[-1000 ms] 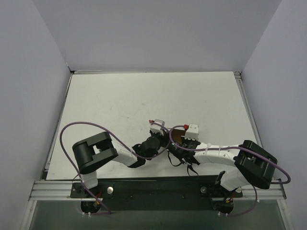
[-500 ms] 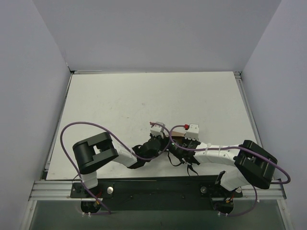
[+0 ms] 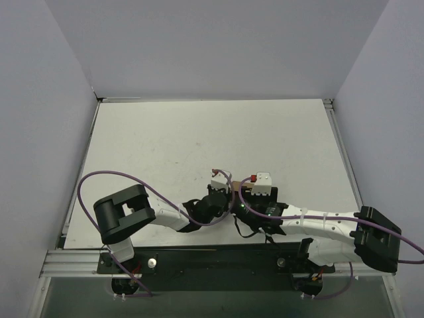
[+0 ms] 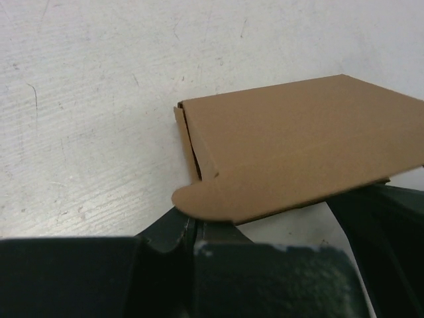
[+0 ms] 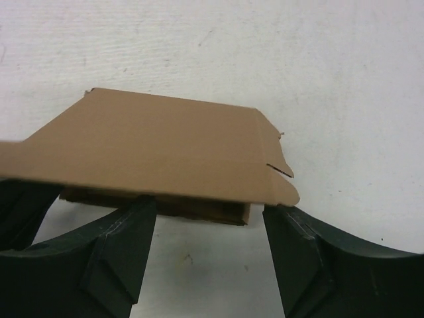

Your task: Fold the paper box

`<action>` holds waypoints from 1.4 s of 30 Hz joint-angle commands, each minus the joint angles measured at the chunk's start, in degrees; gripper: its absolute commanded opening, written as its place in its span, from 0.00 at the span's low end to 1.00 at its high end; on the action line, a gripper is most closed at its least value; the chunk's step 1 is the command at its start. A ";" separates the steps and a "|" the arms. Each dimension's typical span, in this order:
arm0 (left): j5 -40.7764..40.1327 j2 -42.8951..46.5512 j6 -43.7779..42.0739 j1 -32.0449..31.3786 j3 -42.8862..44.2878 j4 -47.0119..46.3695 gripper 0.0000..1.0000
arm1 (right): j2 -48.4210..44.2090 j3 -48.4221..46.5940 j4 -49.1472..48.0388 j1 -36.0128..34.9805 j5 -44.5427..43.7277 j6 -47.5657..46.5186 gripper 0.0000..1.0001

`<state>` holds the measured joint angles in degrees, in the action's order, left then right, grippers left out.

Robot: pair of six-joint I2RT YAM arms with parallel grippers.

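Note:
The paper box (image 4: 298,152) is a small brown cardboard piece lying on the white table, lid panel on top, with a rounded tab at its near corner. My left gripper (image 4: 193,225) is shut, and its tips are tucked under that tab, so I cannot tell whether they pinch anything. In the right wrist view the paper box (image 5: 165,149) sits just beyond my right gripper (image 5: 209,209), which is open with one finger near the middle of the box's near side and the other at its right end. From above, the paper box (image 3: 240,187) is mostly hidden between the left gripper (image 3: 224,193) and the right gripper (image 3: 248,197).
The white table (image 3: 199,139) is fenced by grey walls at the back and both sides. Purple cables (image 3: 112,179) loop over both arms. The black base rail (image 3: 212,262) runs along the near edge.
My right gripper has opened and let go of the box, and its elbow has swung out to the right. The left gripper has edged in toward the box.

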<state>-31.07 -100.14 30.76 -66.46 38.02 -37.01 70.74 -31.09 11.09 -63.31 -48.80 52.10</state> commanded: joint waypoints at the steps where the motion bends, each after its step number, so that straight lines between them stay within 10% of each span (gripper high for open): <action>1: -0.40 0.82 -3.25 -0.87 2.76 9.05 0.00 | -4.20 -1.96 3.31 -3.05 0.80 -1.22 0.67; 22: 3.64 5.74 -5.19 1.33 2.94 10.83 0.00 | -26.18 -0.99 19.76 8.29 16.54 -9.64 0.69; 42: 12.42 13.39 -8.53 4.05 -5.85 -1.65 0.59 | -16.52 -1.51 7.02 15.14 20.40 -22.12 0.66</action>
<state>-23.59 -87.88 23.31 -64.16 32.93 -30.85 52.40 -31.20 20.73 -48.97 -29.43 33.17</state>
